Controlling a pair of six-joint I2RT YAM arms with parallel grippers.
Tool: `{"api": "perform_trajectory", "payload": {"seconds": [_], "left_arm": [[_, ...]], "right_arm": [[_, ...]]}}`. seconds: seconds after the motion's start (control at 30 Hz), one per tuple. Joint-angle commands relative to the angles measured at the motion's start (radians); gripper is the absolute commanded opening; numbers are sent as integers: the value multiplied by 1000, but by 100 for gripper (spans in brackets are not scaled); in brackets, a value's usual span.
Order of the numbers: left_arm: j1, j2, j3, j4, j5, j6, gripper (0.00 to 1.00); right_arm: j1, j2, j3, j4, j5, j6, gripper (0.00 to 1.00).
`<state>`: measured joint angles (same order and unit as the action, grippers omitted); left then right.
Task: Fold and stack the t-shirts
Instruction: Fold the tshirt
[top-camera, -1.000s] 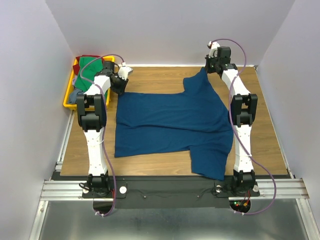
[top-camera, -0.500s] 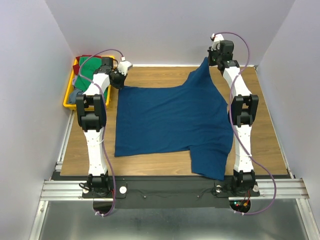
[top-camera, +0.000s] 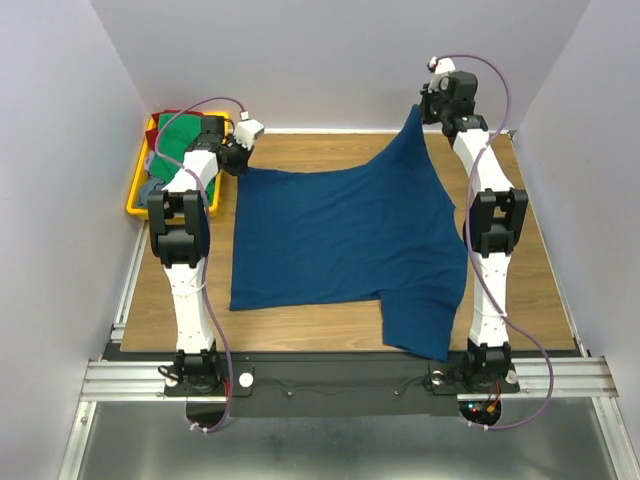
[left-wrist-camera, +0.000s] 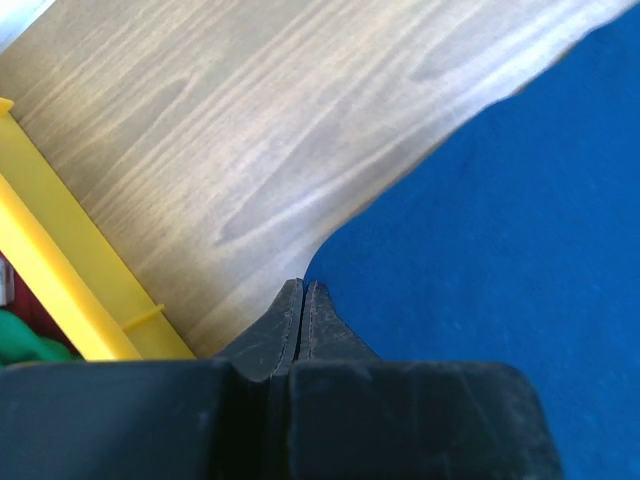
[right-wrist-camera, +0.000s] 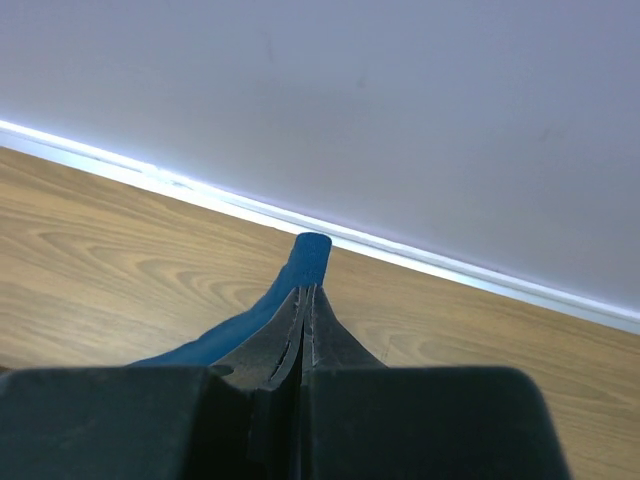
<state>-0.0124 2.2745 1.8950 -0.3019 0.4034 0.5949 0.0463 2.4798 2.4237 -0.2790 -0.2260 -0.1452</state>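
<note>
Two grippers are pinching the far edge of one navy t-shirt (top-camera: 340, 230), one at each end. The left gripper (top-camera: 238, 153) is clenched on the shirt's far-left corner, low over the tabletop (top-camera: 540, 270) and just beside the yellow tray (top-camera: 137, 197). From its wrist camera the fingers are pressed flat together, with the blue cloth's edge running right up to their tips. The right gripper (top-camera: 425, 108) is raised near the back wall (top-camera: 330, 60), its jaws closed on the far-right part of the shirt. A small fold of blue cloth pokes out past the fingertips (right-wrist-camera: 296, 300) in the wrist view. The cloth rises from the tabletop to that gripper in a steep peak, while the far edge sags in a slack curve across to the left corner. Most of the shirt lies spread on the wood between the two arms. One sleeve reaches toward the near edge, close to the right arm's base. Beyond the left arm, a bright green t-shirt (top-camera: 176, 138) sits bunched in the tray with some darker cloth that I cannot make out clearly.
</note>
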Motion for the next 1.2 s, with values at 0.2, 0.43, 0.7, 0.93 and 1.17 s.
{"api": "perform_trajectory", "payload": {"seconds": [0.2,0.43,0.7,0.93,1.17], "left_arm": [[28,-196,-112,64,60,95,0],[37,-320,-261,122,69,169,0],[40,-421,-392,119,81,241,0],[40,-477,-479,138,72,287,0],[40,-515,-559,216,75,295,0]], "right_arm": [[-6,-257,-185,81,-59,-47,1],[-6,-335,-319,81,-75,-73,1],[-6,-419,-423,80,-91,-85,1],[-8,-495,-500,80,-95,-97,1],[-6,-576,-597,80,-105,-102,1]]}}
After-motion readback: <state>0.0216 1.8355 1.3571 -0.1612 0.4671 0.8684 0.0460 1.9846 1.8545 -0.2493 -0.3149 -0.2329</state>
